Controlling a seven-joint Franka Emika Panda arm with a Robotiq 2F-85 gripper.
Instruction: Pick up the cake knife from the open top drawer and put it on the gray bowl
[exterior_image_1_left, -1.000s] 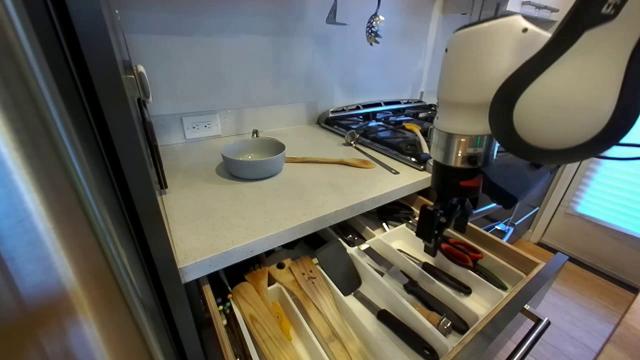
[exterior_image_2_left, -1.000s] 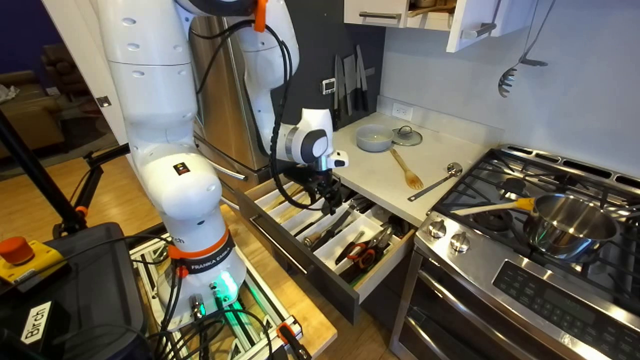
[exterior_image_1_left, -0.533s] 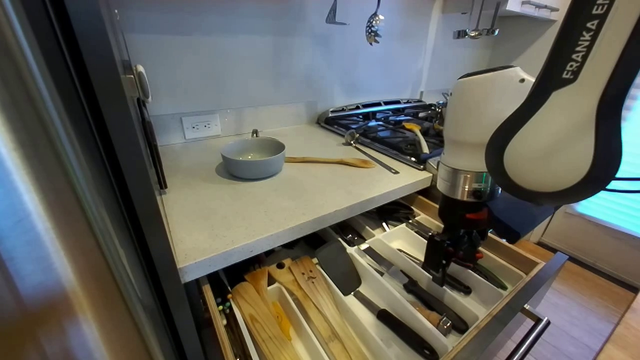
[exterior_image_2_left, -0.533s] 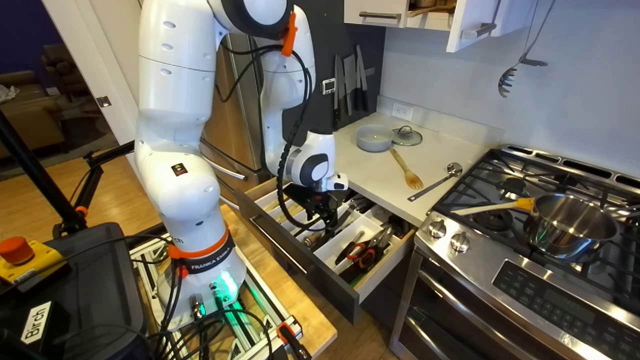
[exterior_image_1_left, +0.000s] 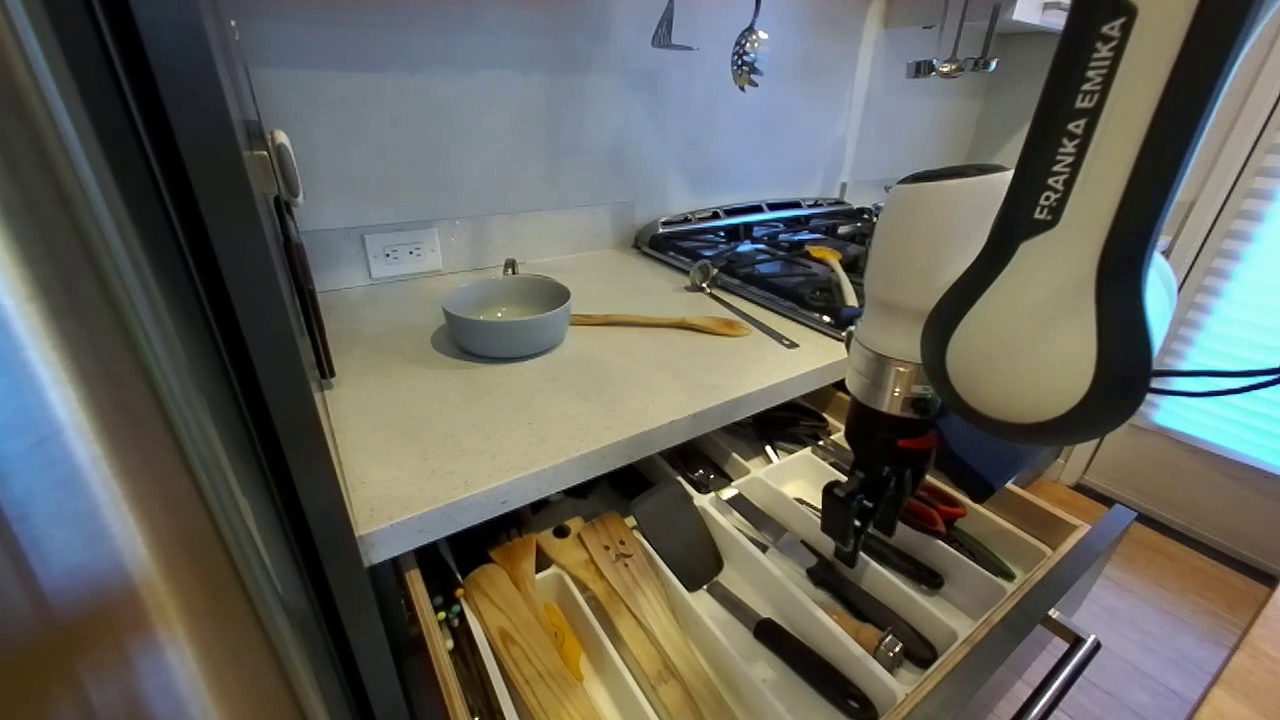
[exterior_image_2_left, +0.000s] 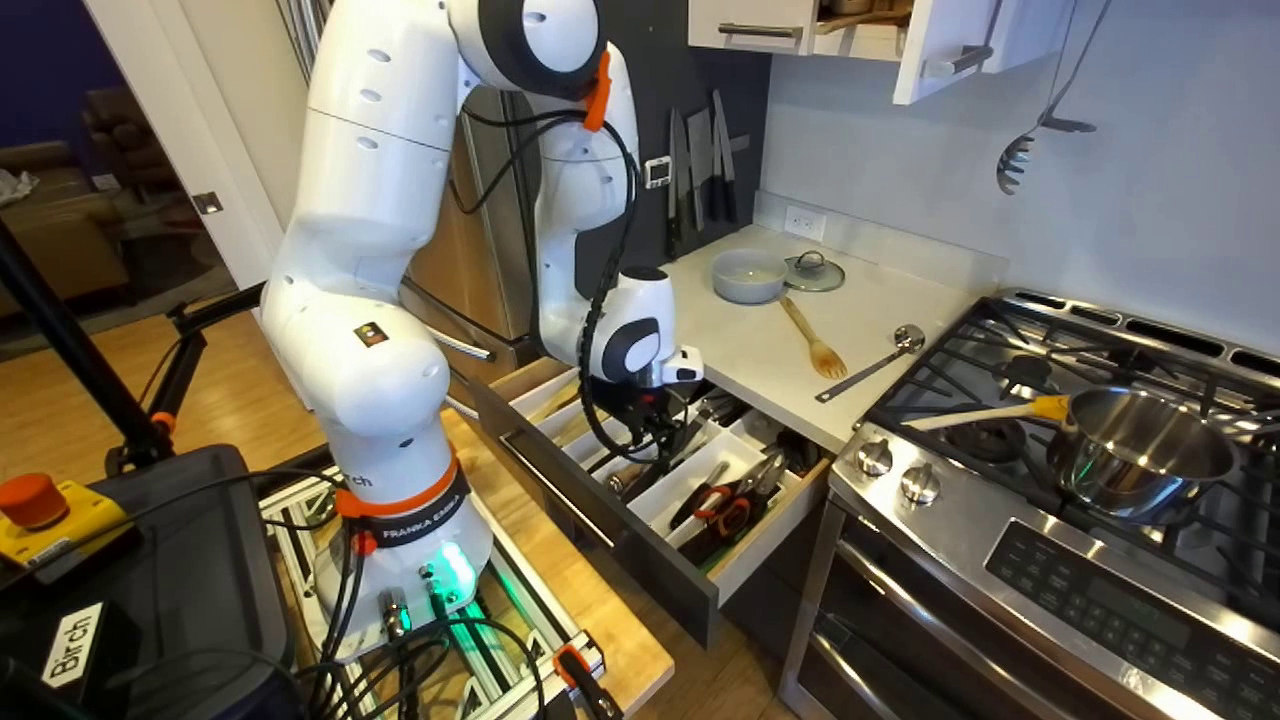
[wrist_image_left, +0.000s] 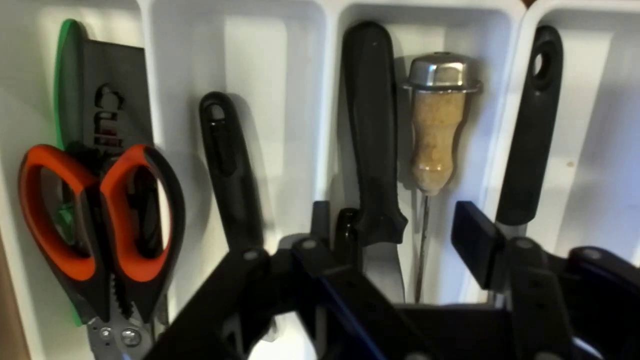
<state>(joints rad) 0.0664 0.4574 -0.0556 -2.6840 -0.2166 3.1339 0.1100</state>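
Note:
The cake knife (wrist_image_left: 372, 130), with a long black handle and metal blade, lies in a white compartment of the open top drawer (exterior_image_1_left: 990, 625). Its black handle also shows in an exterior view (exterior_image_1_left: 880, 615). My gripper (wrist_image_left: 397, 232) is open and empty above it. In the wrist view, the knife's handle end and a wooden-handled tool's thin shaft lie between the spread fingertips. The gripper hides part of the blade. In both exterior views, the gripper (exterior_image_1_left: 862, 530) (exterior_image_2_left: 660, 455) is low over the drawer. The gray bowl (exterior_image_1_left: 507, 320) (exterior_image_2_left: 748, 280) stands on the counter.
The wooden-handled tool (wrist_image_left: 435, 135) lies beside the knife. Another black handle (wrist_image_left: 232, 170) and red-handled scissors (wrist_image_left: 102, 215) lie in compartments to the left, a black-handled spatula (exterior_image_1_left: 800, 650) to the right. The countertop edge (exterior_image_1_left: 620, 465) overhangs the drawer's back. A wooden spoon (exterior_image_1_left: 660, 322) lies beside the bowl.
My gripper has come down toward the drawer. The utensils and bowl have not moved.

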